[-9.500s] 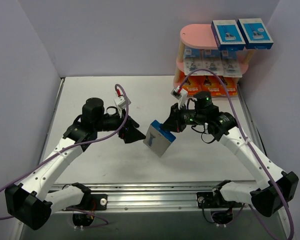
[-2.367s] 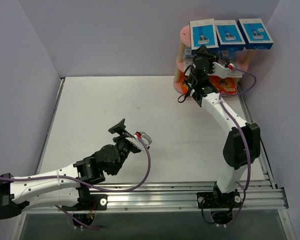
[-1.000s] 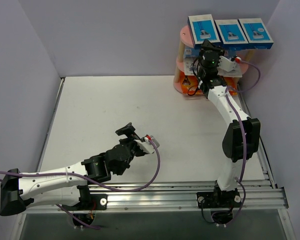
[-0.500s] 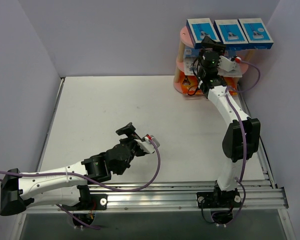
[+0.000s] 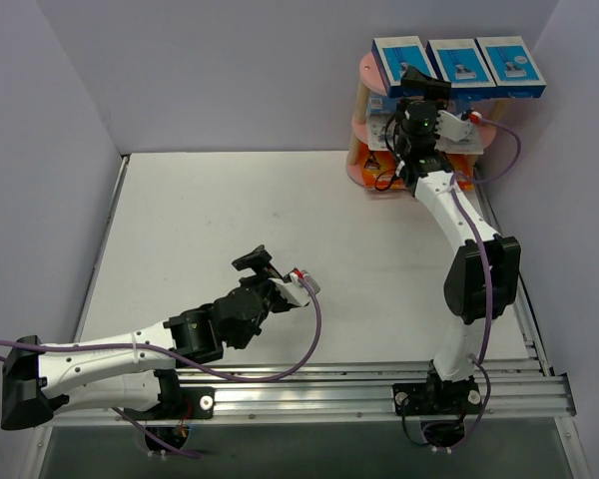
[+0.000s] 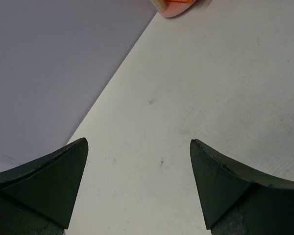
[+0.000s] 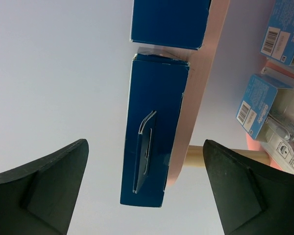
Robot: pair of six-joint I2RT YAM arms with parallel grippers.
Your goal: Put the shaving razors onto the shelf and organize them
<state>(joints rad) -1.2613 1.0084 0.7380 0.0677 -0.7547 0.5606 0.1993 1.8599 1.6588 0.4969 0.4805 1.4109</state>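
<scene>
A small pink three-tier shelf (image 5: 367, 70) stands at the far right corner of a white table (image 5: 230, 200). Three blue razor boxes (image 5: 459, 62) lie in a row across its top board. White-blue blister cards (image 7: 257, 105) sit on the middle board, and orange packs (image 5: 376, 160) show on the lowest board, partly hidden behind the right arm. The right arm reaches up to the front of the shelf. The right gripper (image 5: 426, 82) is just beside the leftmost box (image 7: 154, 132), level with the top board. In the right wrist view its two dark fingers are spread wide, one on either side of the frame. That box lies between and beyond them, resting on the pink board with its end past the rim. Neither finger touches it. The left arm lies low across the near left part of the table, well apart from the shelf. The left gripper (image 5: 255, 262) is also spread wide with nothing in it. In its own view there is only bare table between the fingers, with the shelf's foot at the far top edge.
</scene>
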